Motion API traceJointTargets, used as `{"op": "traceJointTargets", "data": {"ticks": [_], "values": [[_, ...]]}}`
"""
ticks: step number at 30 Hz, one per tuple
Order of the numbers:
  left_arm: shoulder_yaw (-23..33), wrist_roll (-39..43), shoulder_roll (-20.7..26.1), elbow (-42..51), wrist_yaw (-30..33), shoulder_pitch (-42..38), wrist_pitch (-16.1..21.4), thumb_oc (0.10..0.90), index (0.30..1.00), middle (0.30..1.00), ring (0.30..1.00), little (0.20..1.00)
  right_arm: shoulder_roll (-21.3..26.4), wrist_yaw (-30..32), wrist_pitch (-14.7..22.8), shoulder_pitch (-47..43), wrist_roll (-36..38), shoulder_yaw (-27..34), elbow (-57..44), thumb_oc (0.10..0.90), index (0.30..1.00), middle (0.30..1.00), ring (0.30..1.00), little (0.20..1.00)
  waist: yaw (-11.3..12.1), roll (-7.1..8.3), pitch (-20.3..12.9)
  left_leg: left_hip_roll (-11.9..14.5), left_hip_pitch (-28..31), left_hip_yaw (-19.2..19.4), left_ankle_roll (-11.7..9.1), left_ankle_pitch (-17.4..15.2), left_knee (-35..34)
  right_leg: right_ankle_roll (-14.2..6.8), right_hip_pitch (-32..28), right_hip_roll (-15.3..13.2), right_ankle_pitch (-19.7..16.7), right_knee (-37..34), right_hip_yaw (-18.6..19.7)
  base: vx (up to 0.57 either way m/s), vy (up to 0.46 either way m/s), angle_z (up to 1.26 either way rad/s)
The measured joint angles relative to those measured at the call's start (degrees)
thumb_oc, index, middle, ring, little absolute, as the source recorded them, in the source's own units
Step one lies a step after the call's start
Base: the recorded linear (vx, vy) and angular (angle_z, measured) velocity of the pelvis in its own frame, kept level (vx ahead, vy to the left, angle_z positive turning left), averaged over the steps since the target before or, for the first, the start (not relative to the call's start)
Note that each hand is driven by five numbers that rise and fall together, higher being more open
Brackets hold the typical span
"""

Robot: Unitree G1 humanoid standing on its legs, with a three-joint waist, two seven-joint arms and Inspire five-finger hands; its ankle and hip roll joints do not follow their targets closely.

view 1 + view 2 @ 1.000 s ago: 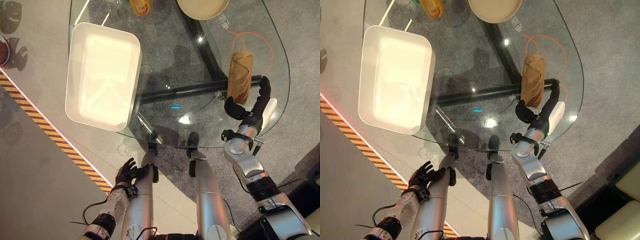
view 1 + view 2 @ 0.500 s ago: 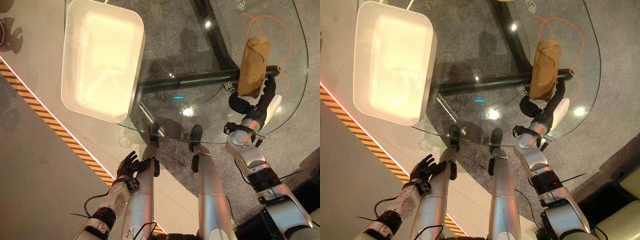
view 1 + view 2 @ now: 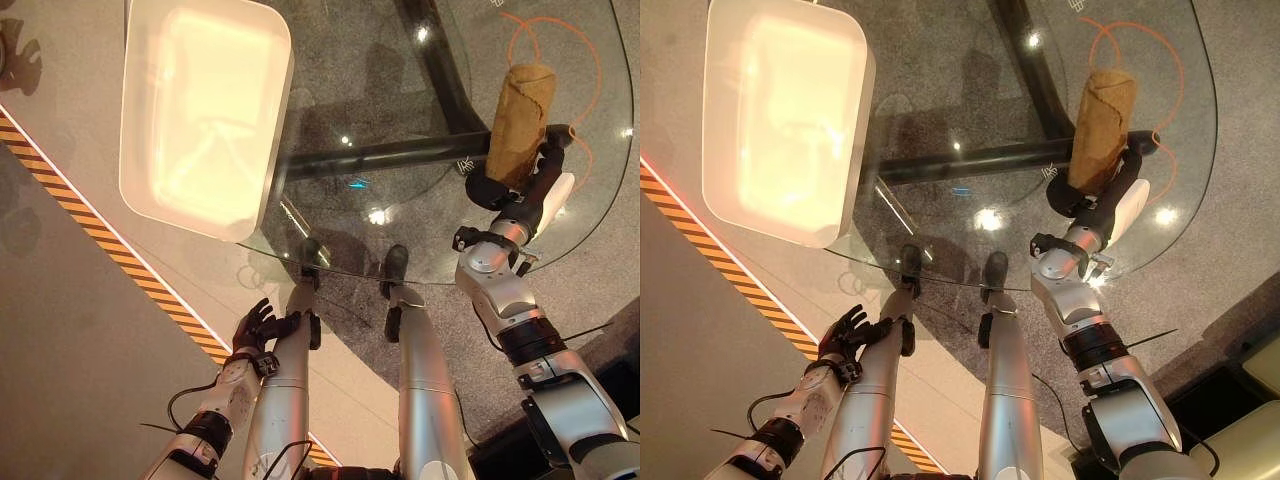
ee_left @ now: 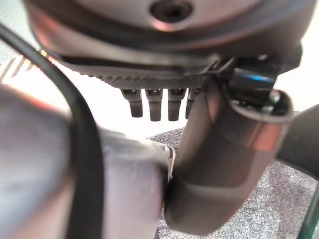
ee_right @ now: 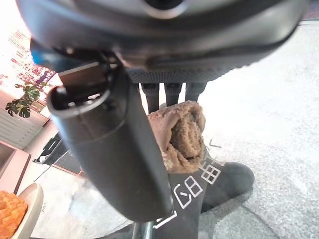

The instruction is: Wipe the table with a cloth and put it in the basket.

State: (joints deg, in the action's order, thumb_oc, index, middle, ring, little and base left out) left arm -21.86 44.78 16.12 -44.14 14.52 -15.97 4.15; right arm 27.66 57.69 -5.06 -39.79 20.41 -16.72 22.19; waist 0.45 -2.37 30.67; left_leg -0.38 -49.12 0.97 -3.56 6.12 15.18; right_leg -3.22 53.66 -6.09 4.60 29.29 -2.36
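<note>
The right hand is open around the rolled brown cloth on the glass table at three o'clock. The left hand hangs low, fingers relaxed. The right wrist view reveals the roll's end.

Paired overhead head views of glass table; close wrist views.

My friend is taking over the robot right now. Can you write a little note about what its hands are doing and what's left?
Right hand: closing on the near end of the rolled brown cloth on the glass table; thumb alongside the roll.
Left hand: idle, open, low beside the table.
White basket: on the table's left, nothing in it.
Done: cloth reached.
Left: wipe the table, then drop the cloth in the basket.
</note>
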Motion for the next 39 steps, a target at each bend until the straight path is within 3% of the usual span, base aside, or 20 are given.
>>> {"op": "traceJointTargets", "data": {"ticks": [3, 4, 5, 6, 39], "values": [[-0.08, 0.14, 0.0, 0.14, -0.02, 0.0, -0.02, 0.8, 0.9, 0.9, 0.9, 0.9, 0.64, 0.0, 0.0, -0.41, 0.0, 0.0, 0.26, 0.698, 0.813, 0.813, 0.813, 0.798, 0.31, -0.01, 0.01, 0.0, -0.06, 0.0, 0.0, 0.0, -0.01, 0.0, 0.09, 0.0, 0.01, 0.06, 0.01, 0.0, 0.0, 0.0], [-0.1, 0.21, -0.01, 0.23, -0.02, 0.0, -0.02, 0.8, 0.9, 0.9, 0.9, 0.9, 1.05, 0.12, 0.0, -0.45, 0.0, 0.04, 0.26, 0.377, 0.538, 0.538, 0.538, 0.477, 0.51, -0.01, 0.01, 0.0, -0.1, -0.01, 0.0, 0.0, -0.01, 0.0, 0.13, 0.0, 0.02, 0.11, 0.0, 0.0, 0.0, 0.0], [-0.13, 0.36, -0.02, 0.3, -0.03, 0.0, -0.02, 0.8, 0.9, 0.9, 0.9, 0.9, 1.47, 0.19, -0.02, -0.49, 0.01, 0.09, 0.27, 0.171, 0.361, 0.361, 0.361, 0.271, 0.67, -0.01, 0.01, -0.01, -0.14, -0.02, 0.0, 0.0, -0.01, -0.01, 0.18, 0.0, 0.03, 0.17, 0.0, 0.0, 0.0, 0.0], [-0.13, 0.66, -0.02, 0.3, -0.05, 0.0, -0.02, 0.8, 0.9, 0.9, 0.9, 0.9, 1.82, 0.25, -0.1, -0.57, 0.06, 0.13, 0.31, 0.1, 0.3, 0.3, 0.3, 0.2, 0.78, -0.01, 0.01, -0.01, -0.2, -0.05, -0.01, 0.0, 0.0, -0.01, 0.27, -0.01, 0.04, 0.27, 0.0, 0.0, 0.0, 0.0], [-0.09, 1.54, 0.0, 0.76, 0.04, -0.27, -0.1, 0.8, 0.9, 0.9, 0.9, 0.9, 2.24, -0.66, -0.65, -2.63, 1.23, 1.26, 0.93, 0.1, 0.3, 0.3, 0.3, 0.2, 0.77, -0.04, 0.01, -0.07, -1.13, -0.15, -0.13, 0.09, 0.07, 0.01, 1.36, -0.06, 0.03, 0.76, -0.04, 0.0, 0.004, 0.0]]}}
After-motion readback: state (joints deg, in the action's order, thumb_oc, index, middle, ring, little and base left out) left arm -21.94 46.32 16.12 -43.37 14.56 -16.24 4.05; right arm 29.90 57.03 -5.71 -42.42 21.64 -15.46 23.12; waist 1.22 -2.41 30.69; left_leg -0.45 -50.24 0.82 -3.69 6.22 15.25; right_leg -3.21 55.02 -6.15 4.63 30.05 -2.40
